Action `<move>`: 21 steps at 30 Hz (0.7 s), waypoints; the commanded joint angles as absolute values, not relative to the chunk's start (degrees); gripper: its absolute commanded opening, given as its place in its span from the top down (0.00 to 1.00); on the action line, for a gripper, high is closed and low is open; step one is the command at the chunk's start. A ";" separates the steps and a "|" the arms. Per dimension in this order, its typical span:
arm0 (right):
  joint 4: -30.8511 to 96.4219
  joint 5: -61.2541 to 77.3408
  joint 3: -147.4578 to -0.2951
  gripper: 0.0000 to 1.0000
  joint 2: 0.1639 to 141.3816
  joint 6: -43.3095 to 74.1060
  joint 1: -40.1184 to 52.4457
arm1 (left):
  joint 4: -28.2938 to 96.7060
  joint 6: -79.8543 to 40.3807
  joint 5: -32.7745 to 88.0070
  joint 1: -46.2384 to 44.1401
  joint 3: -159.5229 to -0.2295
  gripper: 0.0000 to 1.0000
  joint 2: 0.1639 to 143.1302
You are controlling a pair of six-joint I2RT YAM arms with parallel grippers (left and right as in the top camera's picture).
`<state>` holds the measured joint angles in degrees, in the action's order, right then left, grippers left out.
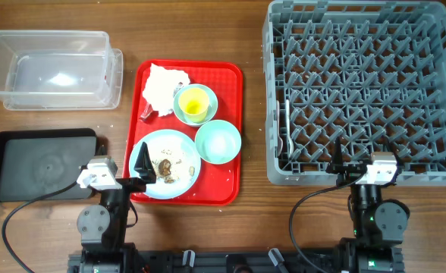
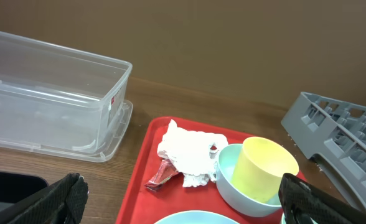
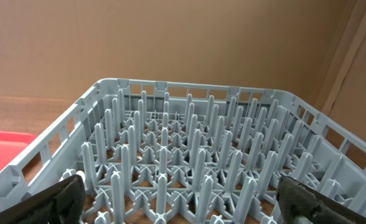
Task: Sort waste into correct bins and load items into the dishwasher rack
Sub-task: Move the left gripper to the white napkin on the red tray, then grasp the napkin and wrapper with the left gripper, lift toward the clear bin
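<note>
On the red serving tray (image 1: pixel 227 91) lie a crumpled white napkin (image 1: pixel 164 82), a small red wrapper (image 1: pixel 147 114), a yellow cup (image 1: pixel 195 101) standing in a mint green bowl (image 1: pixel 180 114), a pale blue bowl (image 1: pixel 218 141) and a pale blue plate (image 1: pixel 179 148) with brown and white scraps (image 1: pixel 166 163). My left gripper (image 1: pixel 143 163) is open and empty over the plate's left edge. The left wrist view shows the napkin (image 2: pixel 186 149), wrapper (image 2: pixel 161 176) and cup (image 2: pixel 267 165) ahead of it. My right gripper (image 1: pixel 362 158) is open and empty at the front wall of the grey dishwasher rack (image 1: pixel 359 45).
A clear plastic tub (image 1: pixel 52 68) stands at the back left and a shallow black tray (image 1: pixel 41 163) in front of it, left of the red tray. A pale utensil-like thing (image 1: pixel 284 125) lies along the rack's left wall. Cables trail from both arm bases.
</note>
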<state>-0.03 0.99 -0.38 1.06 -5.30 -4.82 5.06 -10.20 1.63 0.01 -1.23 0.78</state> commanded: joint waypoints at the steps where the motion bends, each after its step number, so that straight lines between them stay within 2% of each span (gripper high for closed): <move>1: -0.36 0.01 -0.30 0.00 1.41 -6.04 -5.10 | 4.86 -10.74 2.11 0.27 -0.62 0.00 0.38; 11: -0.36 0.01 -0.30 0.00 1.41 -6.02 -5.10 | 4.64 -10.76 2.11 0.27 -0.64 0.00 0.38; 15: -0.36 0.01 -0.30 0.00 1.41 -6.04 -5.10 | 1.65 -11.14 9.58 0.25 -2.87 0.00 1.78; 18: -0.36 0.01 -0.30 0.00 1.41 -6.04 -5.10 | 5.80 -5.28 8.38 0.25 -12.56 0.00 14.15; 21: -0.36 0.01 -0.30 0.00 1.41 -6.04 -5.10 | 9.21 0.82 5.34 0.10 -30.35 0.00 38.22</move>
<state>-0.01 0.97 -0.38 1.54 -5.32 -4.82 7.68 -6.07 7.40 0.01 -16.73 22.20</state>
